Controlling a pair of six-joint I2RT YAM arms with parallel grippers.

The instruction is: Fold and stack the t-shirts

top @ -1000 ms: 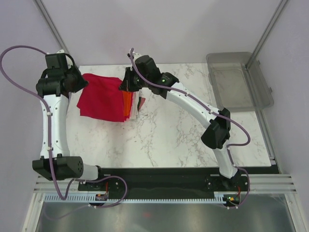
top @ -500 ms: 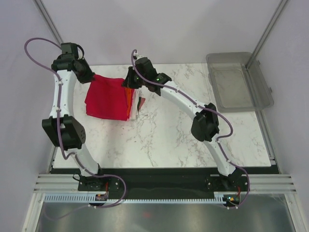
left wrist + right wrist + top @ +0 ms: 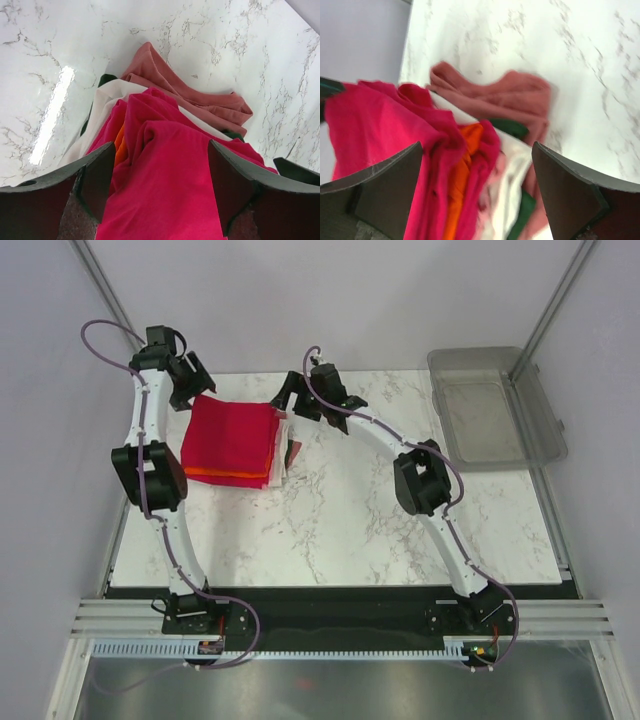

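Grip: left gripper and right gripper both spread wide, clamping nothing | Place: t-shirts stacked at the table's 10 o'clock, crimson t-shirt on top | Risk: left fingers straddle its puffy edge and could snag it, dragging the fold open | Cloth: soft, limp, rumpled edges; orange t-shirt peeking beneath.

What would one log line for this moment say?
left gripper open | right gripper open | crimson t-shirt folded, atop orange t-shirt
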